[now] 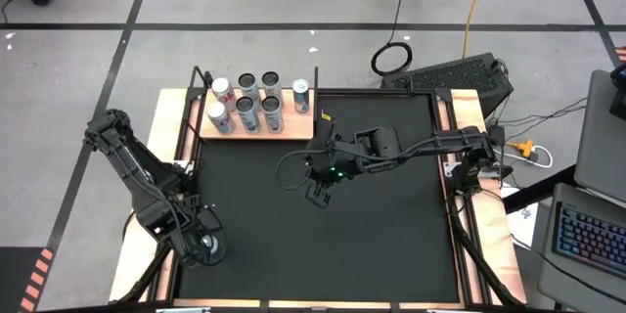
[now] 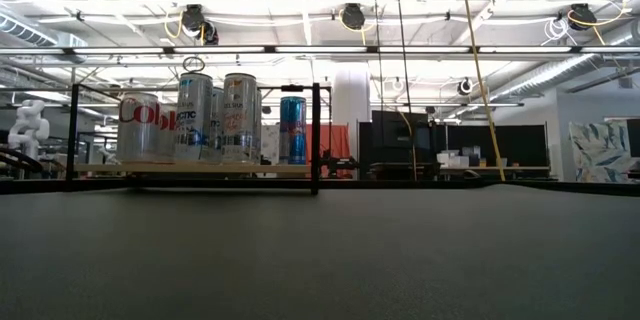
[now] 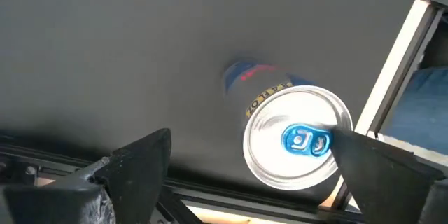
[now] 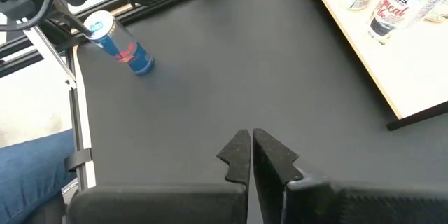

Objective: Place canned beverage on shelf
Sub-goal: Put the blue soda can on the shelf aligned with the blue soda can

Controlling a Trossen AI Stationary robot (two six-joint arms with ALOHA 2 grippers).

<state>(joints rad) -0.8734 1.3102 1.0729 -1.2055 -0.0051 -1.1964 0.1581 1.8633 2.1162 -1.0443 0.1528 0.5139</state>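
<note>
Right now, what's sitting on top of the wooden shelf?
Upright cans stand on the shelf: the high view shows seven tops, including a Coke can and a blue can. The low view shows only four clearly; the others are covered by the front ones.

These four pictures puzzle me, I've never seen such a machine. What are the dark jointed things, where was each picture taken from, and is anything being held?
They are two robot arms at a table covered by a black mat. Each ends in a two-finger gripper. One picture looks straight down from above, one looks level across the table top, and two come from cameras on the arms' wrists.

At the mat's far left corner stands the shelf, a light-wood board that carries seven upright cans.

The left gripper is at the near left corner, fingers wide open above a blue can standing on the mat. It is not gripping it yet.

The right gripper hangs over the middle of the mat, shut and empty. Its wrist camera sees that same blue can farther off.
</note>
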